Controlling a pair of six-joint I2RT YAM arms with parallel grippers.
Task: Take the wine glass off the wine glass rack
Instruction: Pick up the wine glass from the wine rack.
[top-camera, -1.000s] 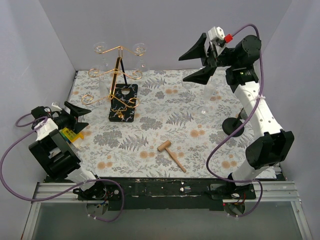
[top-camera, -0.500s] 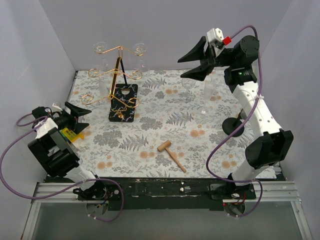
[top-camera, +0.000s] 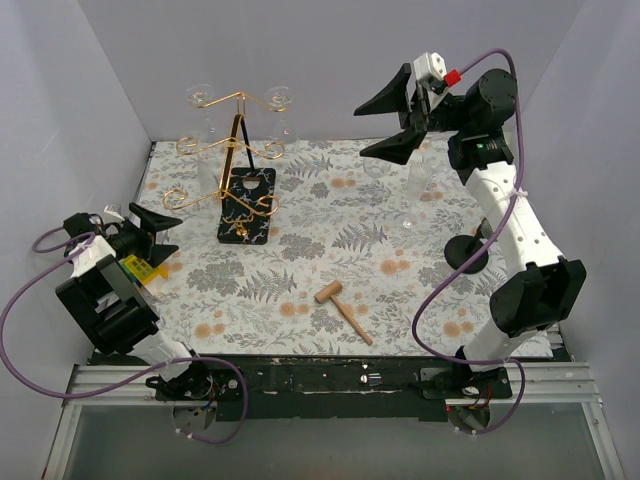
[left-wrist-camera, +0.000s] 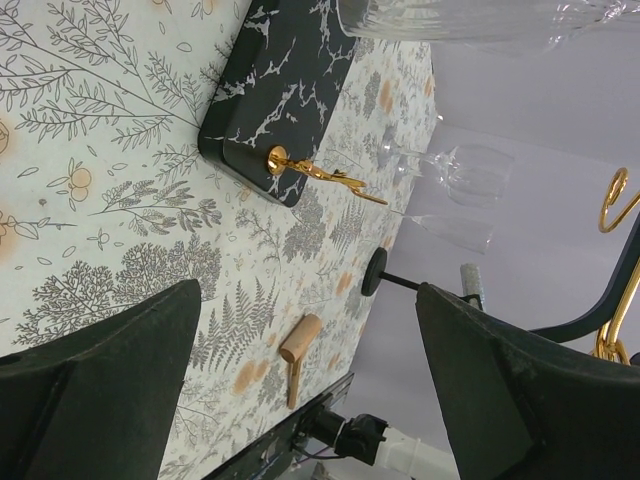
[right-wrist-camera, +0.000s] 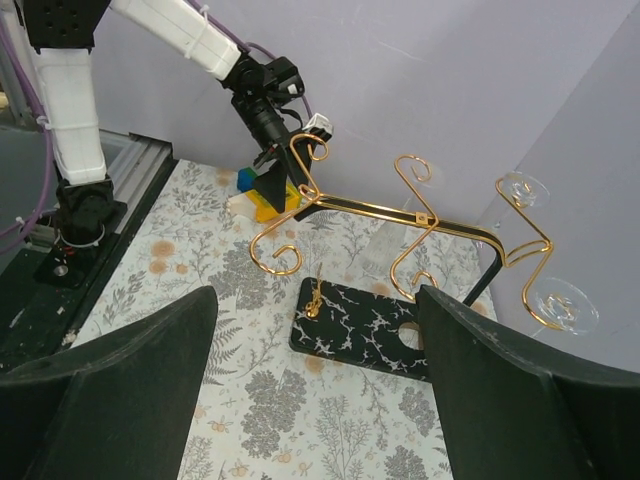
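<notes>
We see the left gripper (top-camera: 168, 243) and right gripper (top-camera: 362, 130) gaping wide, both empty. The clear wine glasses (top-camera: 281, 97) on the rack (top-camera: 240, 215) barely show.

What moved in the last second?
The right gripper drifted slightly left, toward the wine glass rack, its jaws open and holding nothing. Nothing was grabbed or let go. The left gripper, the rack and the wooden mallet stayed put.
</notes>
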